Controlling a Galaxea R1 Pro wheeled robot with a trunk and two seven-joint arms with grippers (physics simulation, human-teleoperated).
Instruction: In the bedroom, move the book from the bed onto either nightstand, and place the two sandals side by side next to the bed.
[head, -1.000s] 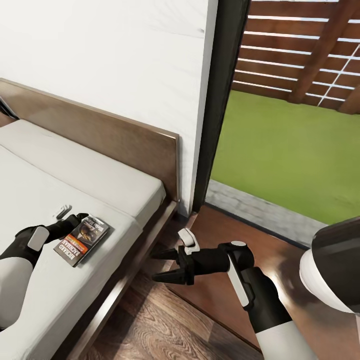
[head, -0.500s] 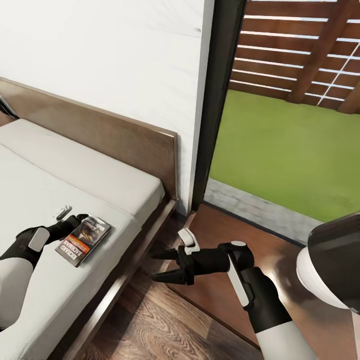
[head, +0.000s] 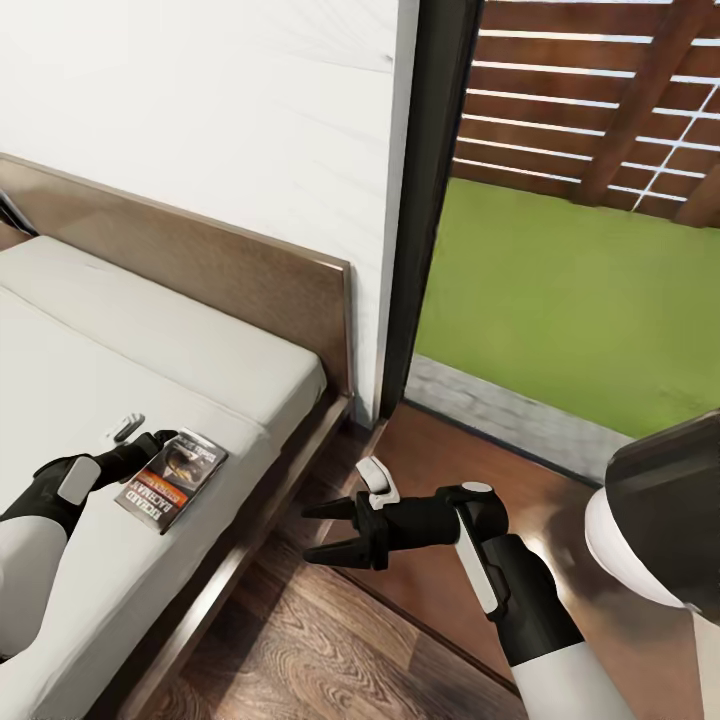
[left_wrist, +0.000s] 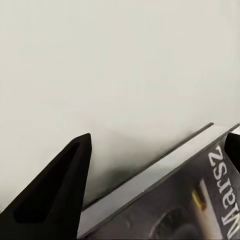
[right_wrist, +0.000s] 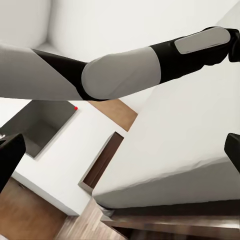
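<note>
- Bedroom: white wall (head: 200, 100) across upper left of head view, brown plank floor (head: 300, 650) at bottom centre, dark window frame (head: 425, 200) running down the middle, grass (head: 570, 290) and slatted fence (head: 600, 90) at upper right.
- Bed (head: 150, 350) fills the left side; off-white mattress, dark brown headboard along the wall, wooden side rail running down to the bottom left.
- Nightstand (head: 470, 460) at lower centre right, glossy reddish-brown top, just beside the bed's corner.
- Book (head: 172, 478) lies flat on the mattress at lower left, near the bed's edge; thin paperback, dark photo cover, orange band, white lettering. Left wrist view shows its pale page edge (left_wrist: 150, 180) and some cover letters.
- Left gripper (head: 150, 445) at the book's upper left corner, fingers (left_wrist: 55, 190) parted, one either side of the book's edge, not clamped.
- Right gripper (head: 320, 530) at lower centre over the floor beside the bed rail, fingers spread, holding nothing.
</note>
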